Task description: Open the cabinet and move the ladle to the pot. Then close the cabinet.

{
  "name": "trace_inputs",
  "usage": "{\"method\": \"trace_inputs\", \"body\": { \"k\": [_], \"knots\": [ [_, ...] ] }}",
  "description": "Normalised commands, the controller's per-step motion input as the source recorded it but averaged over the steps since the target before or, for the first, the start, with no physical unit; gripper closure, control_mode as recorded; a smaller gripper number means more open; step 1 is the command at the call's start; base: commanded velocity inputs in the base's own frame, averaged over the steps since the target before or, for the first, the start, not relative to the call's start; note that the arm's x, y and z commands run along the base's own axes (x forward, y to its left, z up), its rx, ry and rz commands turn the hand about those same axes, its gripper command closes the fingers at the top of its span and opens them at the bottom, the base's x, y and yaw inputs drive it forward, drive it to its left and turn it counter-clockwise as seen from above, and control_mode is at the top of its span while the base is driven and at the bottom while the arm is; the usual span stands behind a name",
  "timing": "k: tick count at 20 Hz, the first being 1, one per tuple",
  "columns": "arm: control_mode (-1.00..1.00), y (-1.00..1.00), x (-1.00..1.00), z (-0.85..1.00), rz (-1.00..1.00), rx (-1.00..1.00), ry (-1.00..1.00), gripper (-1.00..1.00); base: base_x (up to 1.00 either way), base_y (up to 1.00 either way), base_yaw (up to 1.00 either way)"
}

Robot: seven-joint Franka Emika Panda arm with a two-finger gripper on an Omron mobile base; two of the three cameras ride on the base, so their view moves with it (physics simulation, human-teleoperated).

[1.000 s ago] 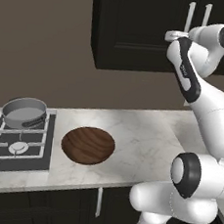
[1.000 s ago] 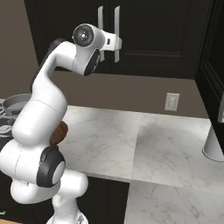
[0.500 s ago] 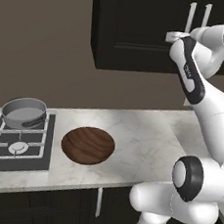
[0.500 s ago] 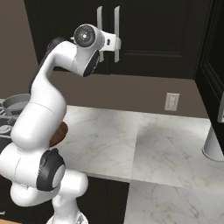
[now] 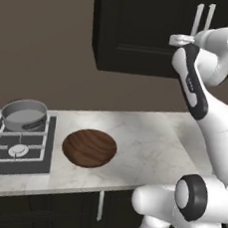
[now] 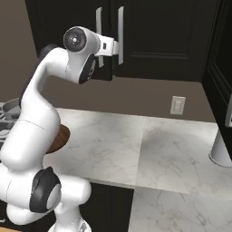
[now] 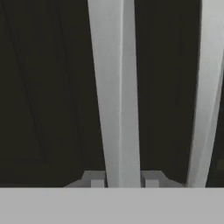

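Observation:
The cabinet [image 5: 145,34] is a black-brown wall unit above the counter, and its left flat door is slightly open, the right one shut. My gripper [image 7: 121,179] is raised to its two pale vertical bar handles and is shut on one handle [image 7: 116,87], whose bar runs up between the two fingertips [image 7: 94,178]. The second handle [image 7: 208,87] stands just beside it. In the base views my gripper [image 6: 118,47] [image 5: 188,40] sits at the lower part of the handles [image 5: 198,18]. The grey pot [image 5: 24,115] stands on the stove at the left. The ladle is hidden.
A wide brown wooden dish [image 5: 89,147] lies on the marble counter [image 5: 148,140] next to the black stove [image 5: 11,149]. A wall outlet [image 6: 177,105] sits below the cabinet. At the right a tall dark unit [image 6: 222,68] and a pale cylinder [image 6: 222,149] stand.
The arm's wrist has edged slightly to the right in the left base view while the hand stays at the handles. The left cabinet door has moved slightly open.

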Motion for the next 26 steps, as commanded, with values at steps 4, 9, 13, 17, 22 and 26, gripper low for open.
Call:
{"method": "trace_inputs", "body": {
  "k": [4, 9, 13, 17, 22, 26],
  "knots": [
    [-1.00, 0.28, -0.72, 0.30, -0.13, 0.00, 0.00, 1.00, 0.00, 0.00, 0.00],
    [-1.00, 0.20, -0.81, 0.31, -0.15, 0.00, 0.00, 1.00, 0.00, 0.00, 0.00],
    [-1.00, 0.11, -0.88, 0.27, -0.14, 0.00, 0.00, 1.00, 0.00, 0.00, 0.00],
    [-1.00, 0.12, -0.86, 0.17, -0.10, 0.00, 0.00, 1.00, 0.00, 0.00, 0.00],
    [-1.00, 0.16, -0.91, 0.08, -0.08, -0.01, -0.03, 1.00, 0.00, 0.00, 0.00],
    [-1.00, 0.15, -0.89, 0.02, -0.06, -0.01, -0.04, 1.00, 0.00, 0.00, 0.00]
  ]
}}
